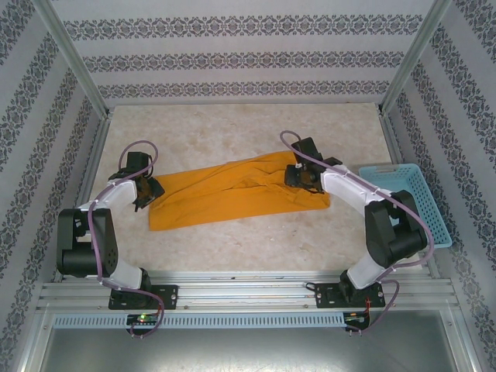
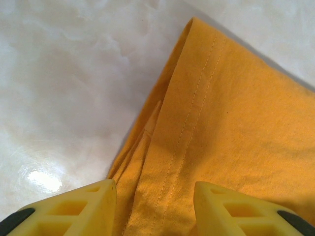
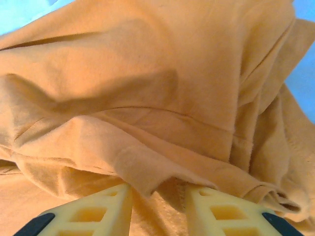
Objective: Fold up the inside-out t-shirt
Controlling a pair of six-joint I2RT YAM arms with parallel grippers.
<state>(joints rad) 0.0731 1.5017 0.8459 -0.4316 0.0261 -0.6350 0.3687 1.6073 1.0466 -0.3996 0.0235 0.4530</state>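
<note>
While t-shirt (image 1: 225,194) lies on table (image 1: 232,132), basket (image 1: 403,177) sits apart at rt.

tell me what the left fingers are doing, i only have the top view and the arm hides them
Observer: Left gripper is open, low over the shirt; the stitched hem runs between its fingers.
Operator: and the right one
Observer: Right gripper is open too, with a bunched fold of cloth drooping into the gap.
Operator: is the left edge lying neat
Observer: Not quite. A lower layer pokes out past the hem on the bare table side.
</note>
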